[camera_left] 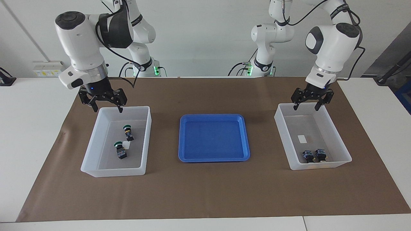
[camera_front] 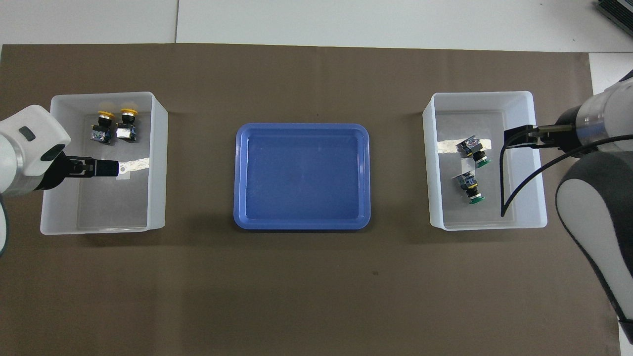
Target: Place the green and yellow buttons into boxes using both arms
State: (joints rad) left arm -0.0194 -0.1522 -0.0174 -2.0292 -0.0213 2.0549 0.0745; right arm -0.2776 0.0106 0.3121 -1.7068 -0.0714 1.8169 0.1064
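Brown mat [camera_left: 205,189] — buttons [camera_left: 120,150] boxed.

We see two green buttons [camera_front: 473,154] lying on their sides in the translucent white box [camera_front: 539,198] at the right arm's end of the table, their round green caps toward the robots, one button nearer the robots than the other [camera_front: 470,187]. Two yellow buttons [camera_front: 101,127] lie side by side in the matching box [camera_front: 157,163] at the left arm's end, in the part farthest from the robots, wide yellow caps pointing away, the second [camera_front: 126,125] just beside the first.
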